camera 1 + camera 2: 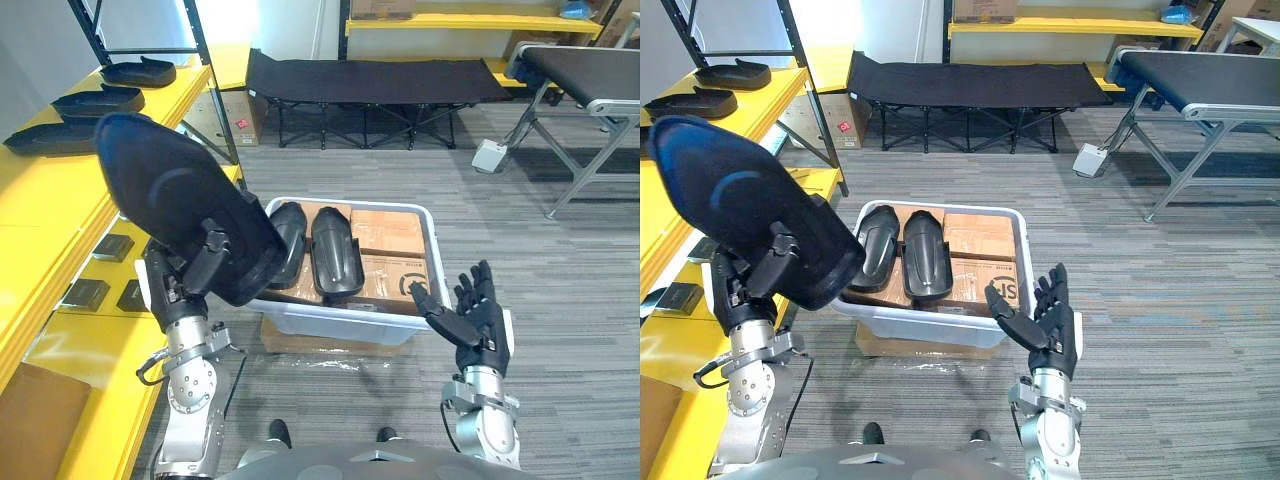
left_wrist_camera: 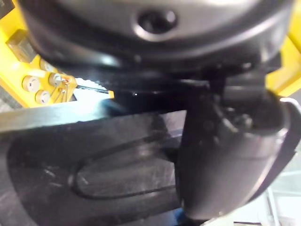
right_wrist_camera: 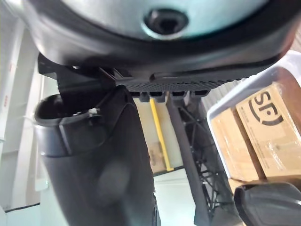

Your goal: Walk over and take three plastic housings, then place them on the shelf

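My left hand [image 1: 205, 262] is shut on a large black plastic housing [image 1: 170, 200], held raised and tilted above the near left corner of the white bin [image 1: 340, 322]; the left wrist view shows its dark surface [image 2: 94, 160] under my thumb [image 2: 225, 155]. Two more black housings [image 1: 335, 250] lie side by side in the bin on cardboard boxes [image 1: 388, 232]. Three black housings [image 1: 98, 102] rest in a row on the yellow shelf [image 1: 40, 190] at the left. My right hand [image 1: 478, 322] hovers open at the bin's near right corner, holding nothing.
The bin stands on a cardboard box [image 1: 300, 342] on grey carpet. Small dark blocks [image 1: 112, 247] lie on the lower yellow shelf level. A black folding cot [image 1: 370, 80] stands at the back, and a conveyor table [image 1: 580, 75] at the back right.
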Available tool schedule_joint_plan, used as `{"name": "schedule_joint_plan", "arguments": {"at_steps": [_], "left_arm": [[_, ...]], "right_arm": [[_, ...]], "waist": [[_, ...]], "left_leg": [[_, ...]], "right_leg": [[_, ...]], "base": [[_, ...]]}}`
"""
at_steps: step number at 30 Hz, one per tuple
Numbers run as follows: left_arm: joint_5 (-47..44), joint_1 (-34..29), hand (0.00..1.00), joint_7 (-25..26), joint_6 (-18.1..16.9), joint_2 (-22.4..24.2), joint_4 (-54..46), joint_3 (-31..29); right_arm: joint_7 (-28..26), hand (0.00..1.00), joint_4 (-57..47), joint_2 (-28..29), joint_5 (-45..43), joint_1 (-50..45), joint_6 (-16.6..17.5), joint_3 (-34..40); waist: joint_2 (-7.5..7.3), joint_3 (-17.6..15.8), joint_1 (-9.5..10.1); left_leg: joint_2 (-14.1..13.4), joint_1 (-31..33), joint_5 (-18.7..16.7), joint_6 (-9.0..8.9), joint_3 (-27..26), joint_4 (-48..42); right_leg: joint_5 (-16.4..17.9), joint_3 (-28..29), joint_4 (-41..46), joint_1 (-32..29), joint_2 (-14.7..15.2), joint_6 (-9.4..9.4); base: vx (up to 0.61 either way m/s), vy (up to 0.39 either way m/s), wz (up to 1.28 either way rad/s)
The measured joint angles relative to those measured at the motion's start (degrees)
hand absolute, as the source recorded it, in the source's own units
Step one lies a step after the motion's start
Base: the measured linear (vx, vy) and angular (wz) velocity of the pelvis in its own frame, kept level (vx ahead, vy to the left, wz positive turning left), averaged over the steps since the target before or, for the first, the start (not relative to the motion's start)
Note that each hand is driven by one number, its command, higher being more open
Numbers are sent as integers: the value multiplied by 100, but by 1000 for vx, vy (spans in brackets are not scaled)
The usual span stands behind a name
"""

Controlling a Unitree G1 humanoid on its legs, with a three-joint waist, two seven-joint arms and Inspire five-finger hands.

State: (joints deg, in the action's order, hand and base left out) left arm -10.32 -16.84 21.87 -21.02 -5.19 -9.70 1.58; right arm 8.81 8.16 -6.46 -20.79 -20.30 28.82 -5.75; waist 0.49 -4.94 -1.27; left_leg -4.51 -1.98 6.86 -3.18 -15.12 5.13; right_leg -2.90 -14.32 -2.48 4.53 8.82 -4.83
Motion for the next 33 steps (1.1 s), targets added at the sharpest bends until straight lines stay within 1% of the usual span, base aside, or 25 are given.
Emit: {"name": "schedule_joint_plan", "arguments": {"at_steps": [2, 6, 7, 8, 9, 10, 11, 14, 17, 18, 20, 22, 24, 27, 29, 30, 31, 32, 33], "left_arm": [[8, -33, 0, -77, 3, -11, -1, -13], [-23, -360, 0, -295, 108, -43, -397, -117], [-134, -415, 0, -537, 113, -46, -469, -189], [-305, -416, 0, -708, 112, -49, -482, -217], [-845, -447, 0, -1165, 103, -50, -511, -265], [-1343, -558, 0, -1576, 81, -50, -591, -269], [-1471, -617, 0, -1733, 76, -51, -636, -265], [-1447, -803, 0, -2340, 74, -147, -688, -169], [-1447, -908, 0, -2572, 107, -212, -703, -154], [-1445, -937, 0, -2684, 123, -241, -703, -123], [-1399, -1001, 0, -2953, 132, -257, -703, -128], [-1391, -1112, 0, -3303, 132, -261, -703, -137], [-1393, -1195, 0, -3468, 133, -259, -703, -141], [-1386, -1310, 0, -3648, 133, -264, -705, -134], [-1395, -1239, 0, -3756, 132, -304, -709, -129], [-1433, -1163, 0, -3862, 131, -421, -711, -129], [-1432, -1044, 0, -3957, 141, -596, -710, -114], [-1431, -985, 0, -3992, 148, -685, -708, -84], [-1431, -879, 0, -4041, 159, -791, -704, -8]], "right_arm": [[-34, 100, 129, -7, -4, 124, -4, -28], [-99, 100, 282, -242, 112, 375, -92, -349], [-100, 100, 331, -322, 323, 513, -198, -511], [-98, 100, 350, -402, 434, 580, -236, -578], [-99, 100, 376, -500, 548, 747, -311, -738], [-108, 100, 492, -525, 707, 995, -360, -923], [-110, 100, 529, -542, 710, 1104, -406, -997], [-117, 100, 838, -542, 695, 1729, -567, -1359], [-128, 100, 938, -524, 695, 1983, -605, -1559], [-125, 100, 936, -514, 695, 2003, -608, -1631], [-106, 100, 933, -532, 717, 2003, -682, -1715], [-68, 100, 932, -586, 959, 2000, -933, -1748], [-58, 100, 930, -600, 1156, 1990, -1080, -1751], [-31, 100, 868, -616, 1143, 1892, -1165, -1669], [32, 100, 702, -617, 1144, 1704, -1185, -1456], [87, 100, 535, -613, 1142, 1547, -1184, -1264], [162, 100, 396, -613, 1142, 1381, -1184, -1057], [201, 100, 359, -619, 1136, 1297, -1184, -961], [261, 100, 304, -629, 1131, 1163, -1184, -803]], "waist": [[23, 13, 54], [37, 23, 292], [50, 33, 416], [59, 39, 467], [77, 49, 582], [79, 52, 646], [80, 53, 685], [117, 70, 923], [151, 60, 1012], [166, 63, 1039], [190, 55, 1024], [258, 42, 1080], [304, 16, 1088], [349, 12, 1061], [348, 11, 943], [328, -4, 832], [255, -53, 700], [227, -71, 669], [223, -78, 617]], "left_leg": [[11, 68, 26, -3, 155, 0], [40, 211, 121, 0, 607, -1], [73, 262, 153, -3, 838, -1], [86, 282, 166, -4, 923, -1], [108, 313, 187, -6, 1066, -1], [126, 337, 211, -4, 1200, -1], [148, 344, 223, 0, 1269, -1], [216, 346, 265, 25, 1543, -2], [253, 367, 247, 59, 1550, -4], [261, 430, 234, 79, 1533, -4], [253, 485, 226, 135, 1399, -10], [255, 555, 293, 221, 1342, -6], [286, 556, 312, 242, 1333, -4], [310, 591, 313, 245, 1176, -3], [347, 729, 321, 265, 1169, -6], [415, 831, 379, 347, 1261, -10], [526, 870, 415, 392, 1463, -22], [578, 870, 441, 406, 1562, -19], [625, 873, 496, 408, 1716, -6]], "right_leg": [[-1, -170, -42, 58, 1, 0], [27, -689, -76, 203, -1, 28], [70, -937, -73, 276, 2, 14], [85, -1029, -70, 307, 3, 12], [109, -1185, -70, 368, 1, 4], [133, -1324, -66, 437, 1, -8], [142, -1396, -63, 485, 1, -19], [215, -1684, 9, 661, 31, -54], [325, -1770, 141, 661, 59, -55], [367, -1916, 159, 707, 67, -69], [427, -2204, 176, 788, 79, -114], [507, -2399, 298, 814, 108, -118], [573, -2505, 347, 858, 140, -172], [641, -2524, 359, 849, 177, -218], [909, -2382, 672, 702, 222, -240], [1206, -1958, 1051, 470, 222, -199], [1423, -1421, 1409, 307, 207, -136], [1463, -1188, 1538, 276, 209, -149], [1461, -808, 1705, 242, 205, -150]], "base": [[25, -11, 35], [21, -18, 63], [7, -26, 78], [10, -32, 85], [3, -28, 68], [15, -27, 64], [18, -18, 52], [10, -4, 55], [-19, 26, 30], [-37, 18, 69], [-28, 19, 76], [-24, 37, 60], [-31, 36, 43], [-22, 42, 23], [-1, 29, 56], [5, 9, 93], [10, -16, 95], [45, -26, 84], [69, 7, 90]]}}
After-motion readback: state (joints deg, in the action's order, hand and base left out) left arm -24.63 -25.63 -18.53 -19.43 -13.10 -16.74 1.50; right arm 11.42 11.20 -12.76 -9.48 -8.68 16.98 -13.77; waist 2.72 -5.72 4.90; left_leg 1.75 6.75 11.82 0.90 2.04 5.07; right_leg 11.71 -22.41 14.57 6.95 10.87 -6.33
